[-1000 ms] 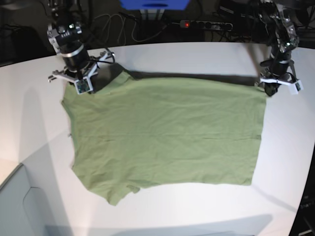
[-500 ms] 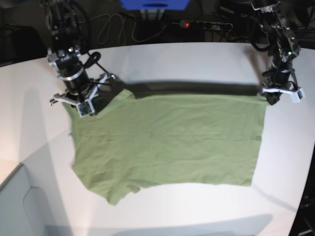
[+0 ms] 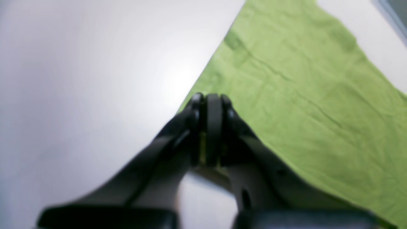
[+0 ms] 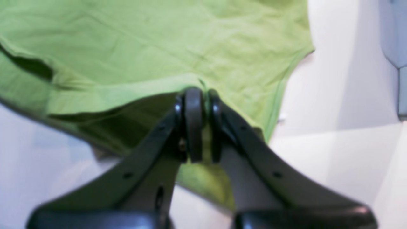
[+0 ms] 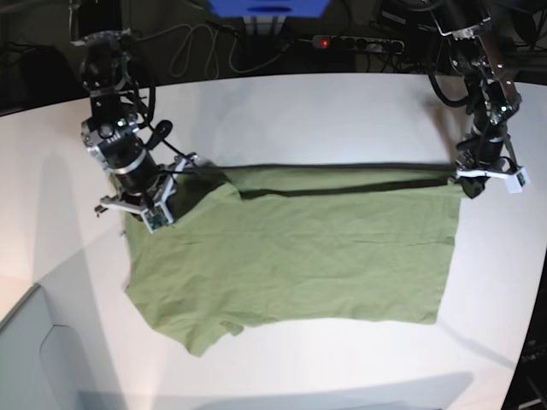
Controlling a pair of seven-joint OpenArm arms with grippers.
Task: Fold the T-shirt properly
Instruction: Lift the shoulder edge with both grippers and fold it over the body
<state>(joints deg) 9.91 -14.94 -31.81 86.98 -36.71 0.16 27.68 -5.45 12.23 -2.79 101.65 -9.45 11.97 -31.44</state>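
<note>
Plain olive-green short-sleeved cotton T-shirt (image 5: pixel 291 256) spread across the middle of the white round-edged table (image 5: pixel 325 111), lightly creased, mostly flat. Far edge lifted off the table and drawn into a taut straight line, dark shadow beneath it. One sleeve poking out at the near edge of the T-shirt, toward the table's front. Left tool (image 3: pixel 210 105) pressed together on the T-shirt's far corner, a sliver of green cloth between the black fingers (image 3: pixel 213 127). Right tool (image 4: pixel 197 101) likewise clamped on the T-shirt's opposite far corner, fabric bunched and hanging in a loose fold beside it. Rest of the T-shirt resting on the table.
</note>
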